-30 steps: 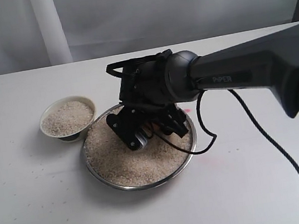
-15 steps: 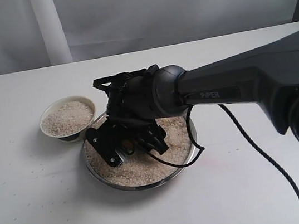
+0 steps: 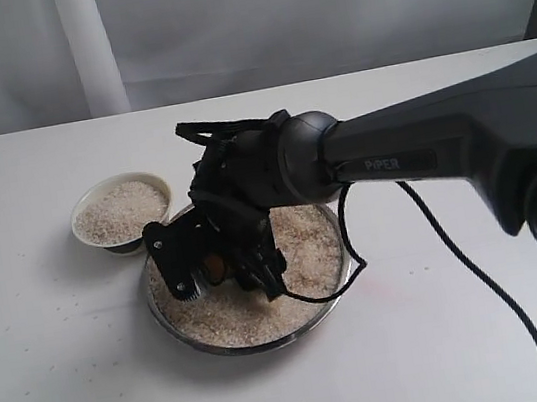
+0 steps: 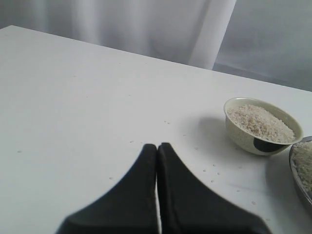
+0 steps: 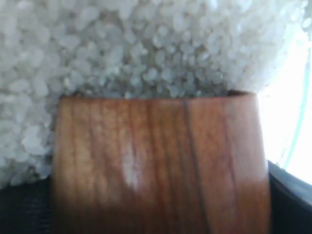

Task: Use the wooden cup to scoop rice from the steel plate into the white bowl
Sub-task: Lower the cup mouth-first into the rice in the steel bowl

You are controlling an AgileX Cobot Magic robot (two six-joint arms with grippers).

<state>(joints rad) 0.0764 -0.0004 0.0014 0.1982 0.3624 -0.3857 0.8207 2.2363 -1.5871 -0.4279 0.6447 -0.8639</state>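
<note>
The right gripper point(image 3: 218, 269) is clamped across the wooden cup point(image 5: 156, 161), whose rim is buried in the rice point(image 5: 146, 44) — the cup seems tipped well over, mouth leading into the heap on the steel plate point(image 3: 257, 344). From there the white bowl point(image 3: 120, 211), already holding rice, sits up and to the left in the exterior view, just beside the plate's rim, so the carry looks short — a lift, then a swing leftward. The left gripper point(image 4: 157, 161) hangs pinched together and empty, apart from both vessels.
</note>
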